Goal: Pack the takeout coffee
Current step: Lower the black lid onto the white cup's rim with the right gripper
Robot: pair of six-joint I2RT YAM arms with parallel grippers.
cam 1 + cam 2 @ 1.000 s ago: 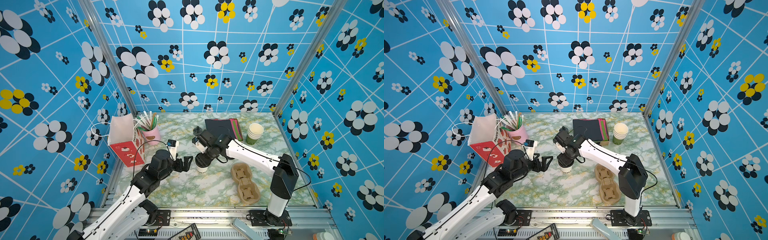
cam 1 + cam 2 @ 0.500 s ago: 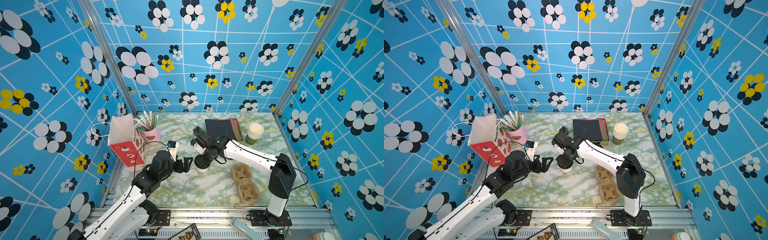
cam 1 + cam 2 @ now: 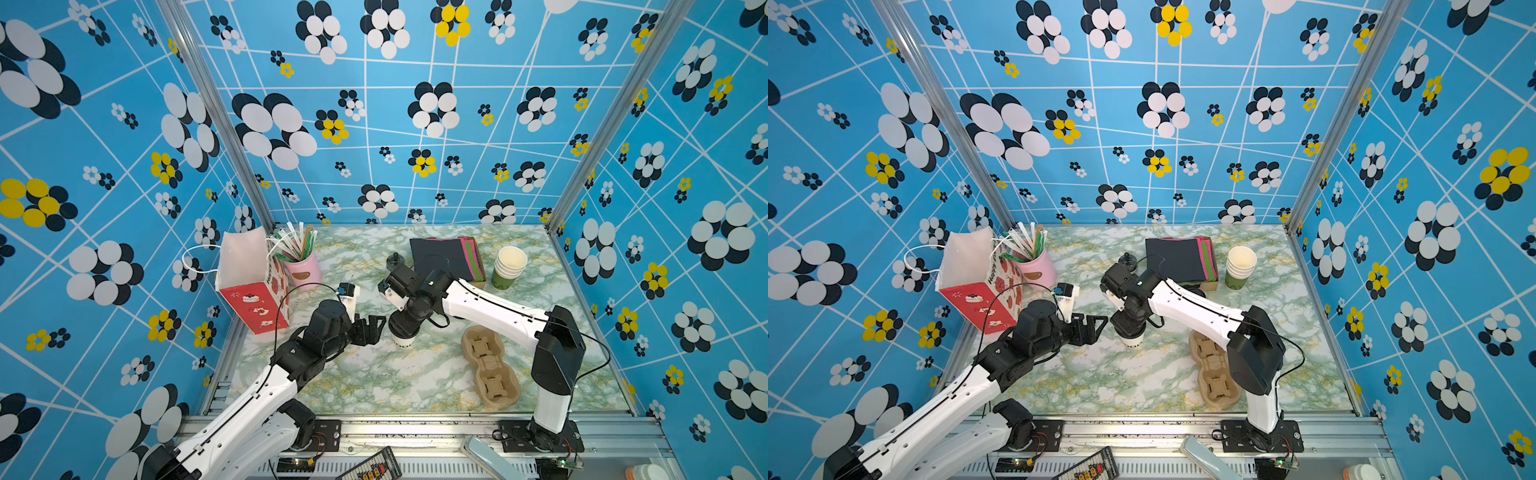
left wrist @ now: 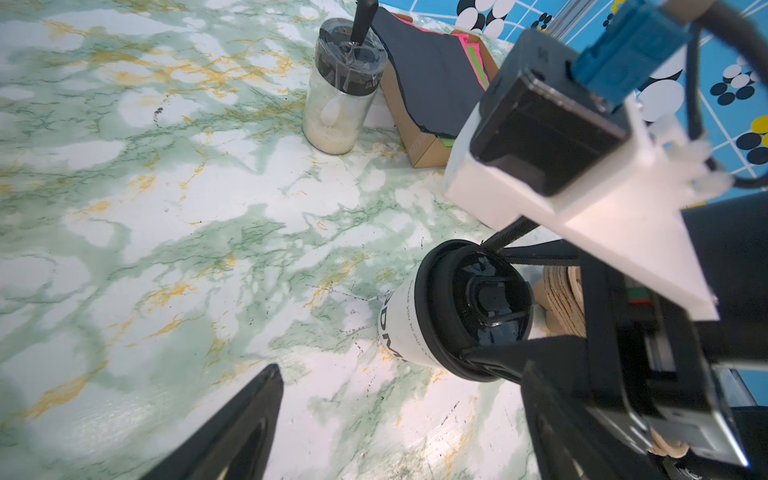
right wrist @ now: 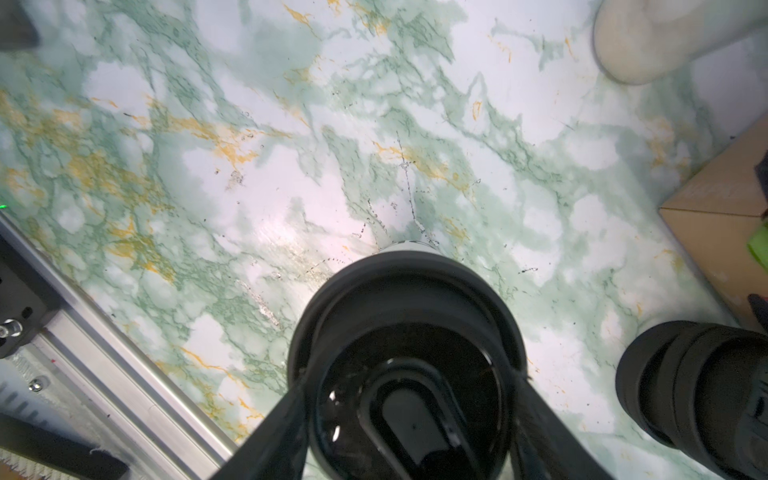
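The takeout coffee [image 3: 403, 338] is a white paper cup with black print and a black sip lid. It stands upright on the marble table, in both top views [image 3: 1133, 341]. My right gripper [image 3: 405, 326] comes down on it from above, shut on the lid rim; in the right wrist view its fingers [image 5: 291, 411] press both sides of the lid [image 5: 403, 291]. My left gripper [image 3: 374, 328] is open, level with the cup and just to its left. In the left wrist view the cup [image 4: 407, 328] stands just beyond my open left gripper [image 4: 401, 368], nearer one finger.
A red and white paper bag [image 3: 249, 286] and a pink cup of straws [image 3: 305, 270] stand at the back left. Behind are a lidded jar [image 3: 395, 262], napkins [image 3: 449, 257] and stacked paper cups [image 3: 509, 266]. A cardboard cup carrier [image 3: 490, 365] lies right; black lids [image 5: 690, 382] sit nearby.
My left gripper has moved down slightly. The right gripper with the cup has barely moved.
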